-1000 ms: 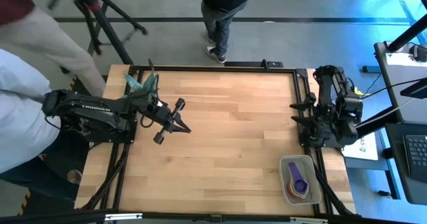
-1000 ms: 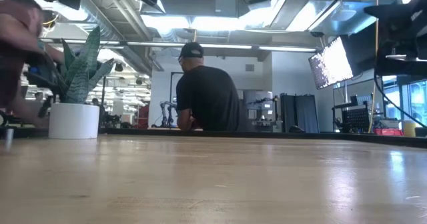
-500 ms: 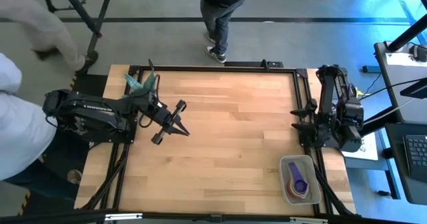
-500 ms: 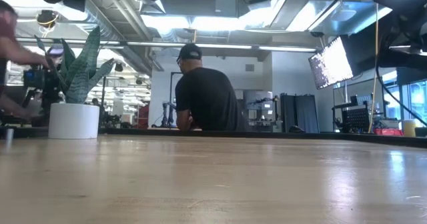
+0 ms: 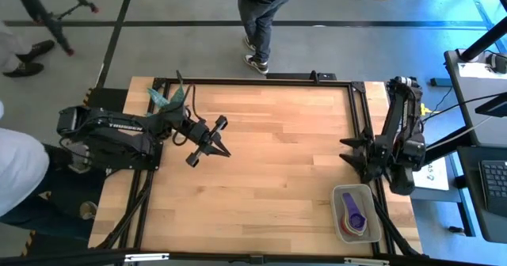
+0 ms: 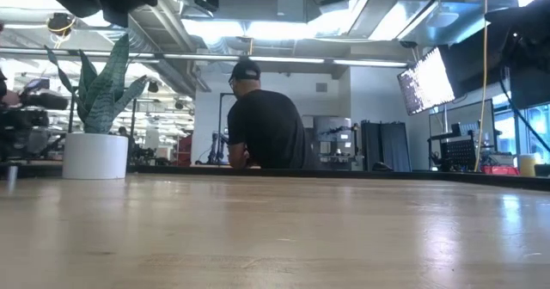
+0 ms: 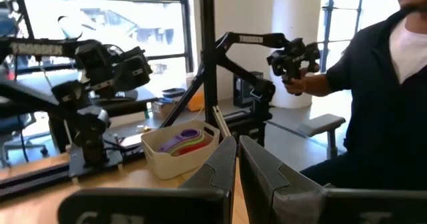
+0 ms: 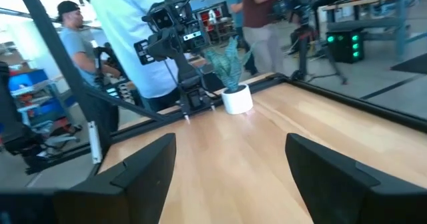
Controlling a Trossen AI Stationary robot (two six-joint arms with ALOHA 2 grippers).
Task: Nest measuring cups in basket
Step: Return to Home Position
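Far left, high view: a person's white sleeve [image 5: 17, 169] shows beside the frame of the worktop [image 5: 269, 183].

Left arm [image 5: 111, 131] is held raised along the left edge and reaches inward over the wood. The left pincer [image 5: 224, 150] sits over the left-centre of the worktop. In the left wrist view its fingers [image 7: 220, 167] are drawn together with only a thin slit between them, clenched on nothing.

White plant pot [image 6: 94, 156] with tall green leaves stands at the far-left corner, just beyond the left arm's wrist. It also shows in the right wrist view [image 8: 237, 99].

Centre: the boards are bare wood. A person in dark clothes [image 5: 265, 13] stands on the floor past the far edge. The low view shows that person's back, with a black shirt and cap [image 6: 262, 126].

Right arm [image 5: 400, 123] is folded upright at the right edge, and the right pincer [image 5: 353, 157] faces in over the worktop. In the right wrist view its fingers [image 8: 143, 164] are spread wide apart, released and holding nothing.

Basket [image 5: 339, 218] rests on the worktop at the near-right corner, just in front of the right arm's base and apart from both pincers. The measuring cups [image 5: 354, 211] lie nested inside it with purple on top. The left wrist view shows purple, green and a reddish rim [image 7: 185, 143] in the tub.
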